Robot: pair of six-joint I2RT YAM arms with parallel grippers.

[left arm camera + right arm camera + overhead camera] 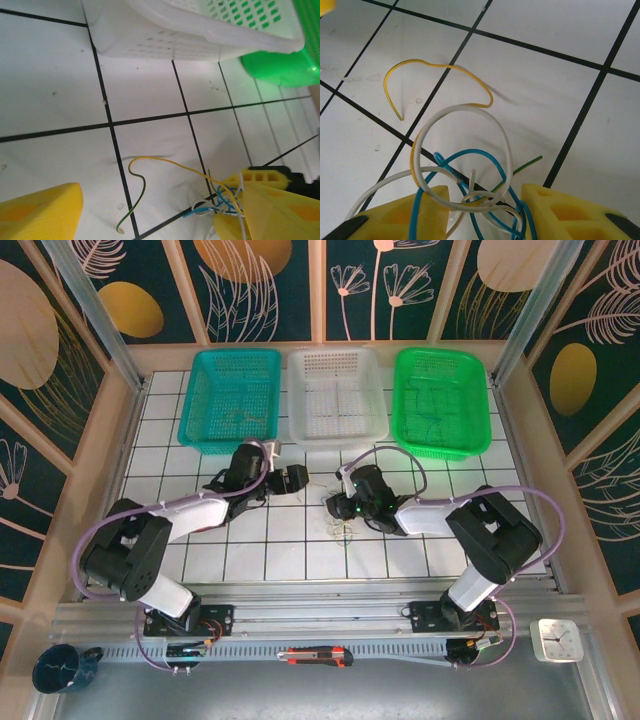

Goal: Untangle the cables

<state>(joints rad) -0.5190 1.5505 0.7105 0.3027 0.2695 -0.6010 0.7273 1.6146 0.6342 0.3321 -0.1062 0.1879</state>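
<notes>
The cables (343, 527) lie in a small tangle on the white tiles at mid-table: a white loop (465, 107), a blue loop (470, 151) and a yellow-green strand (135, 185) that trails away over a tile line. My right gripper (338, 506) is low over the tangle. Its yellow fingers (425, 210) stand on either side of the knot, apart, with the loops loose between them (485, 215). My left gripper (300, 480) hovers just left of the tangle, open (160, 220), nothing between its fingers. In the left wrist view the blue and white loops (220, 200) sit against the right-hand yellow finger.
Three baskets line the far edge: teal (230, 400), white (335, 395), green (440, 400). The white basket (200, 35) is close ahead of the left gripper. On the front rail lie a box cutter (315, 655), a small clock (555, 640) and a dark mug (60, 668).
</notes>
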